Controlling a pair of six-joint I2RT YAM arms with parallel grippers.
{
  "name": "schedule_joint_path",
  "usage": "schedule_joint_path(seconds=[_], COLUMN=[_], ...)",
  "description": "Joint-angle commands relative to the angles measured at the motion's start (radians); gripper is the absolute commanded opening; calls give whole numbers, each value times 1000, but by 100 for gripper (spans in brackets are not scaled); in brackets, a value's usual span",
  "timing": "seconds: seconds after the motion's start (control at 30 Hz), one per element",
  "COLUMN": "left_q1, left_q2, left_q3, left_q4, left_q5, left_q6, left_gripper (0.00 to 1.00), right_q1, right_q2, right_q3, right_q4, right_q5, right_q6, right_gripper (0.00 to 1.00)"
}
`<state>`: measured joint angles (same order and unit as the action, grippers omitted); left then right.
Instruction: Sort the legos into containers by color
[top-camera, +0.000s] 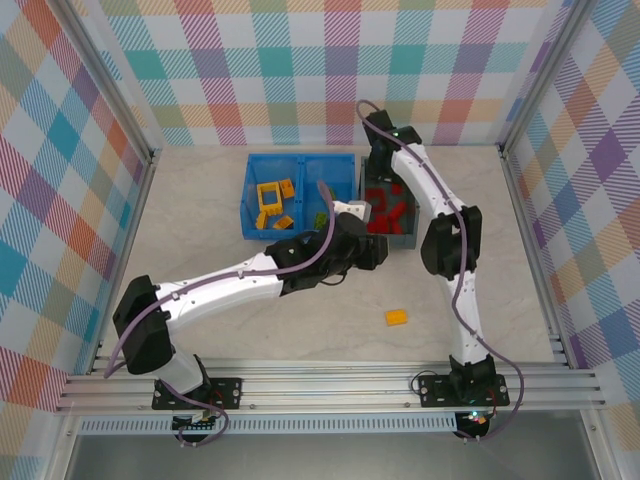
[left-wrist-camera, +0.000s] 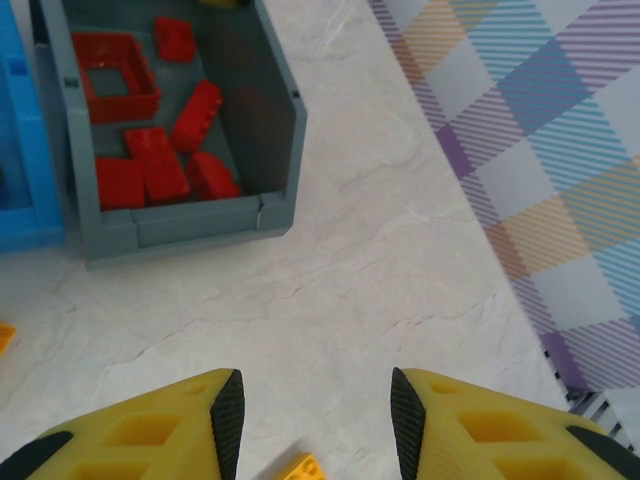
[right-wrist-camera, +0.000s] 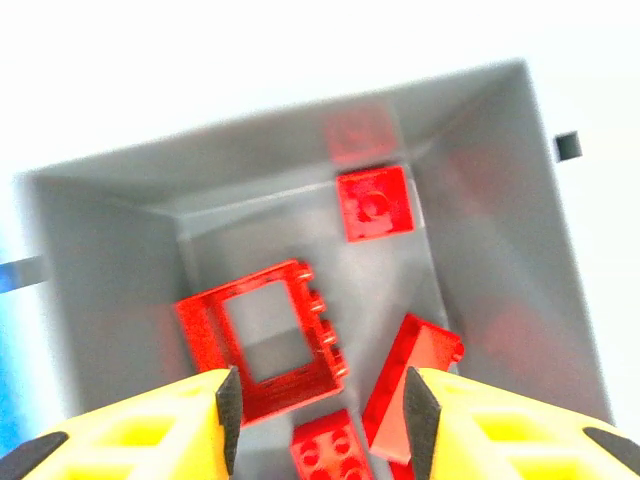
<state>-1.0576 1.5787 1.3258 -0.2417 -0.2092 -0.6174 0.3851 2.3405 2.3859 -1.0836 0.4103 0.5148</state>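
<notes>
The dark grey bin (top-camera: 408, 236) holds several red legos (top-camera: 390, 212). My right gripper (right-wrist-camera: 318, 420) hangs open above it, over a red window frame (right-wrist-camera: 262, 340) and a red square brick (right-wrist-camera: 374, 203), holding nothing. The blue bin (top-camera: 250, 190) has yellow legos (top-camera: 272, 198) in its left compartment and a green one (top-camera: 320, 218) in the right. My left gripper (left-wrist-camera: 310, 425) is open high over the table in front of the grey bin (left-wrist-camera: 190, 225). A yellow lego corner (left-wrist-camera: 302, 467) shows between its fingers, touching neither pad.
An orange lego (top-camera: 397, 317) lies alone on the table between the two arms. Another orange piece (left-wrist-camera: 4, 335) peeks in at the left edge of the left wrist view. Plaid walls and metal rails enclose the table.
</notes>
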Motion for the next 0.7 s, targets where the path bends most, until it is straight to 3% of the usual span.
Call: schedule_joint_path(seconds=[0.0, 0.17, 0.37, 0.5, 0.67], left_q1=[-18, -9, 85, 198, 406], left_q2=[-65, -128, -221, -300, -276], left_q3=[-48, -100, -188, -267, -290], left_q4=[-67, -202, -371, -414, -492], left_q5=[-57, -154, -209, -193, -115], left_q6=[-26, -102, -233, -288, -172], left_gripper=[45, 46, 49, 50, 65], right_q1=[45, 93, 204, 292, 452], right_q2=[-178, -399, -781, -983, -1135], right_q3=[-4, -211, -681, -949, -1182], right_q4=[25, 122, 352, 452, 509], right_q5=[4, -43, -165, -304, -360], right_q6=[-27, -58, -146, -166, -129], right_gripper=[46, 46, 46, 48, 54])
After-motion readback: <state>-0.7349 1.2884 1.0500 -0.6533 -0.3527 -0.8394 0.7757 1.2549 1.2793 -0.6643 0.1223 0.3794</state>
